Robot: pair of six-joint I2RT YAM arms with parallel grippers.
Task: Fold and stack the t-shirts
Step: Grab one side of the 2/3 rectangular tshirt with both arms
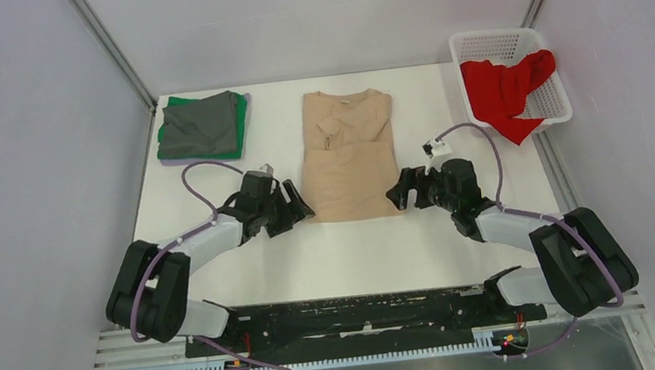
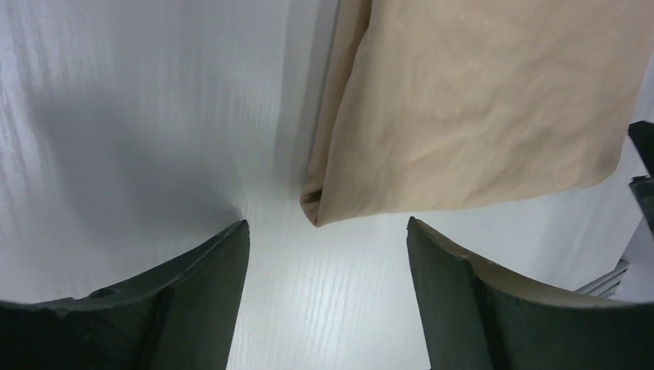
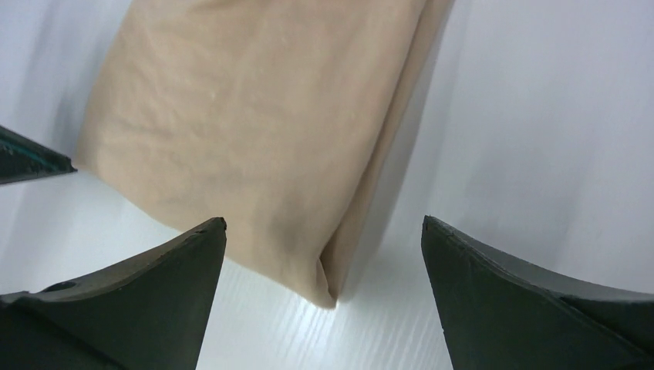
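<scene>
A beige t-shirt [image 1: 348, 157] lies in the middle of the table, its sides folded in to a long strip. My left gripper [image 1: 301, 210] is open beside its near left corner [image 2: 316, 210], which lies just beyond the fingertips, untouched. My right gripper [image 1: 396, 193] is open at the near right corner [image 3: 328, 289], which lies between the fingers, not gripped. A folded dark grey t-shirt [image 1: 200, 123] lies on a green one [image 1: 242, 120] at the far left. A red t-shirt [image 1: 508, 90] hangs over the basket's rim. A lavender shirt's edge shows under the green one.
A white lattice basket [image 1: 498, 43] stands at the far right corner of the white table [image 1: 351, 257]. Grey walls close in both sides and the back. The right gripper's tip shows at the right edge of the left wrist view [image 2: 642, 169].
</scene>
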